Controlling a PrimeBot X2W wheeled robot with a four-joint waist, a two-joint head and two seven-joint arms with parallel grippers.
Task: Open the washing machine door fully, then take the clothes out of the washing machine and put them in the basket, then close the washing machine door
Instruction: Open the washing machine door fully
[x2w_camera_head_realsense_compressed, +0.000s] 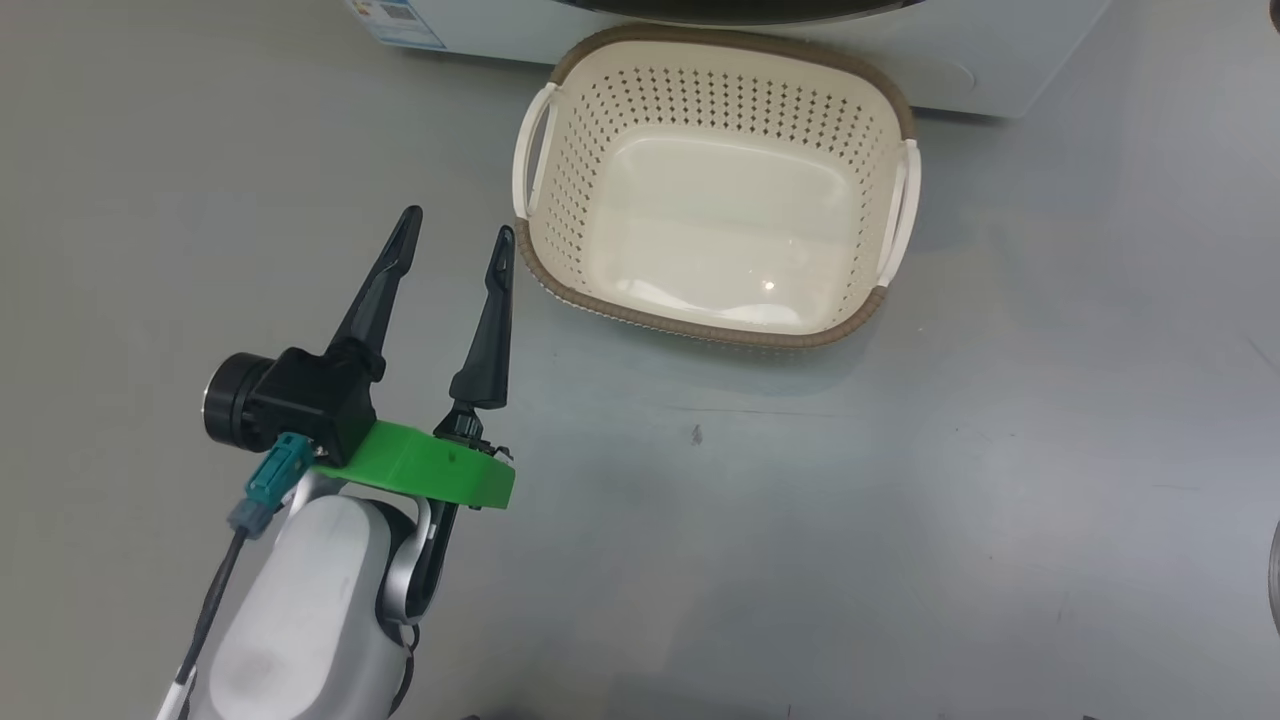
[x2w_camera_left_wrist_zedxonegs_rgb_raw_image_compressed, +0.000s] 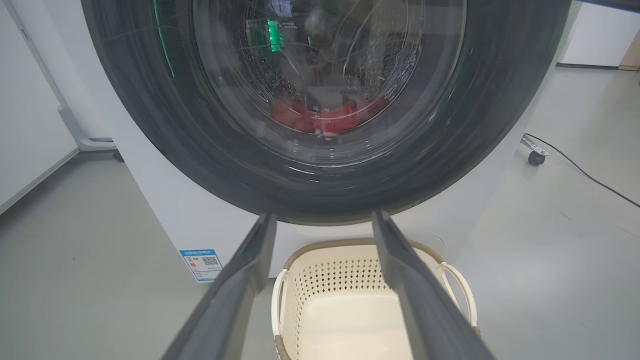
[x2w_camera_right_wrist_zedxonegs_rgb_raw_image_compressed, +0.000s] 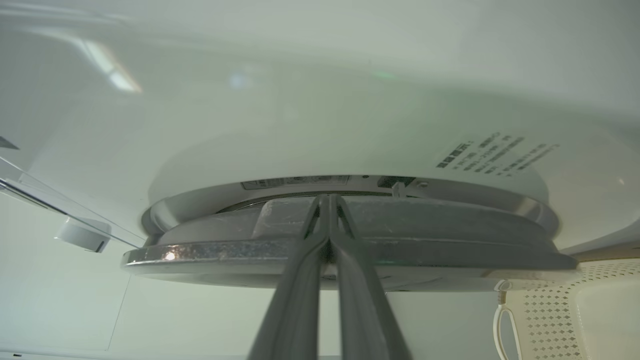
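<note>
The washing machine (x2w_camera_left_wrist_zedxonegs_rgb_raw_image_compressed: 165, 200) stands with its round black door (x2w_camera_left_wrist_zedxonegs_rgb_raw_image_compressed: 150, 125) against its white front. Behind the glass lie the red clothes (x2w_camera_left_wrist_zedxonegs_rgb_raw_image_compressed: 335, 120). On the floor just before it sits the cream basket (x2w_camera_head_realsense_compressed: 700, 330) (x2w_camera_left_wrist_zedxonegs_rgb_raw_image_compressed: 310, 280), with nothing in it. My left gripper (x2w_camera_head_realsense_compressed: 458, 222) (x2w_camera_left_wrist_zedxonegs_rgb_raw_image_compressed: 324, 216) hangs open and holds nothing, left of the basket, pointing at the door. In the right wrist view my right gripper (x2w_camera_right_wrist_zedxonegs_rgb_raw_image_compressed: 328, 197) is shut, its tips tucked behind the door's shiny rim (x2w_camera_right_wrist_zedxonegs_rgb_raw_image_compressed: 450, 250), at the gap to the machine's front (x2w_camera_right_wrist_zedxonegs_rgb_raw_image_compressed: 300, 100). The basket's corner (x2w_camera_right_wrist_zedxonegs_rgb_raw_image_compressed: 550, 310) shows lower right.
A blue sticker (x2w_camera_left_wrist_zedxonegs_rgb_raw_image_compressed: 201, 262) marks the machine's lower left corner. A caster with a black cable (x2w_camera_left_wrist_zedxonegs_rgb_raw_image_compressed: 535, 157) stands on the grey floor to the right of the machine. A white wall panel (x2w_camera_left_wrist_zedxonegs_rgb_raw_image_compressed: 30, 125) runs along the left.
</note>
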